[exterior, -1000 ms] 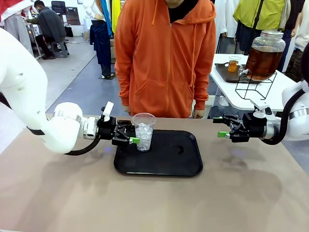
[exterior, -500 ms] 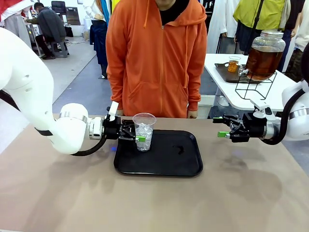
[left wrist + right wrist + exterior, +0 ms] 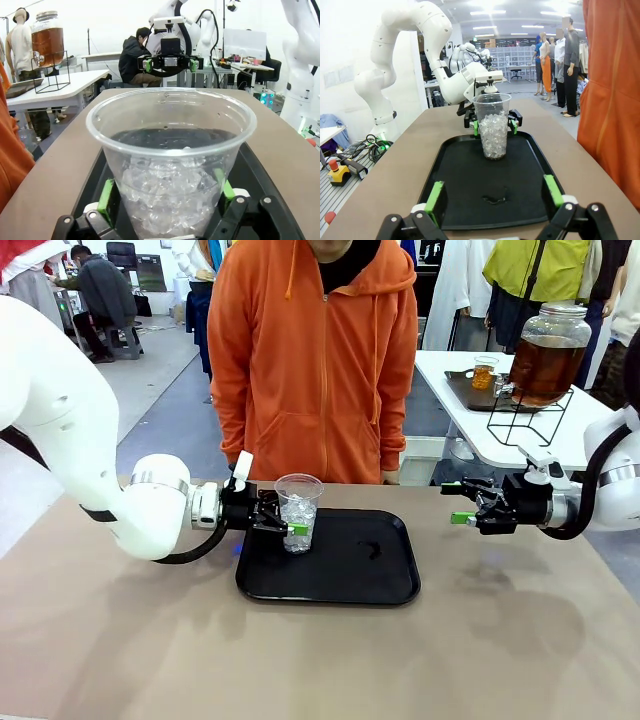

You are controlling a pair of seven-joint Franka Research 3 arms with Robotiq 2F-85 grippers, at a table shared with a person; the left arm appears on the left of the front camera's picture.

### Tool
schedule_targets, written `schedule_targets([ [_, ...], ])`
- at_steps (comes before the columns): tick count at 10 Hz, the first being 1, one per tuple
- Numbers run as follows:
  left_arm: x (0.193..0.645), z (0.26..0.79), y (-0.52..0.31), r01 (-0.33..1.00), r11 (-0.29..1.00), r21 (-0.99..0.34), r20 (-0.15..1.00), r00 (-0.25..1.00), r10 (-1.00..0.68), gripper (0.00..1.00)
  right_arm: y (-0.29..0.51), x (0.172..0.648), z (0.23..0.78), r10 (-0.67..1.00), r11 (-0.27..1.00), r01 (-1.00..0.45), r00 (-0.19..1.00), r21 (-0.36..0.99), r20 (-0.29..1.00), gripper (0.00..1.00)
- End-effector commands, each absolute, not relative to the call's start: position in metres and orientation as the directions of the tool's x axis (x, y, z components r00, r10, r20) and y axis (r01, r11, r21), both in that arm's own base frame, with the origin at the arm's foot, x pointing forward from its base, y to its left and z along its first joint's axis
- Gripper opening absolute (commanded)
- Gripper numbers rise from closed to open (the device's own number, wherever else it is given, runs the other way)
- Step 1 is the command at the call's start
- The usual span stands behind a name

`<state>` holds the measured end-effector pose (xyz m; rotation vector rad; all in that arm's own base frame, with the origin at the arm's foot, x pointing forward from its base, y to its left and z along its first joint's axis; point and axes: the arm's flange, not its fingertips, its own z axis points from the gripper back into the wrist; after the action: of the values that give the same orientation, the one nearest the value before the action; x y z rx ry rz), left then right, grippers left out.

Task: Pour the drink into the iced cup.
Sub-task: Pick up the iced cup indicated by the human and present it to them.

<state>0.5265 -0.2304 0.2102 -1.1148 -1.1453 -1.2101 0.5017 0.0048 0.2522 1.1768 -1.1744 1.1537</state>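
tan table [image 3: 500,640]: grasp step in hand
front: left gripper [image 3: 290,524] wide around clear plastic iced cup [image 3: 298,512] on black tray [image 3: 370,585]; amber drink [image 3: 543,368] in glass jar [image 3: 550,325] behind. left wrist: pads [image 3: 106,197] flank cup, contact unclear. right wrist: right gripper [image 3: 493,192] wide, empty. next: close gently.

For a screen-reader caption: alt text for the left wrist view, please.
A clear plastic cup of ice stands on a black tray between the left gripper's green-padded fingers. Across the table the right gripper faces it, jaws open; a glass jar of amber drink stands on another table.
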Motion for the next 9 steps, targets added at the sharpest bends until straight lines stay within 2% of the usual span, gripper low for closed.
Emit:
schedule_targets([
  [1,0.53,0.211,-0.233,0.998,0.051,-0.02,0.994,0.025,-0.109,0.67,0.005,0.502,0.254,0.025,0.045,-0.998,0.044,0.043,0.999,1.0],
  [5,0.527,0.217,-0.231,0.998,0.063,0.003,0.997,0.002,-0.074,0.67,0.005,0.502,0.254,0.025,0.045,-0.998,0.044,0.043,0.999,1.0],
  [9,0.547,0.297,-0.244,0.997,0.075,0.005,1.0,-0.004,-0.015,0.67,0.005,0.502,0.254,0.025,0.045,-0.998,0.044,0.043,0.999,1.0],
])
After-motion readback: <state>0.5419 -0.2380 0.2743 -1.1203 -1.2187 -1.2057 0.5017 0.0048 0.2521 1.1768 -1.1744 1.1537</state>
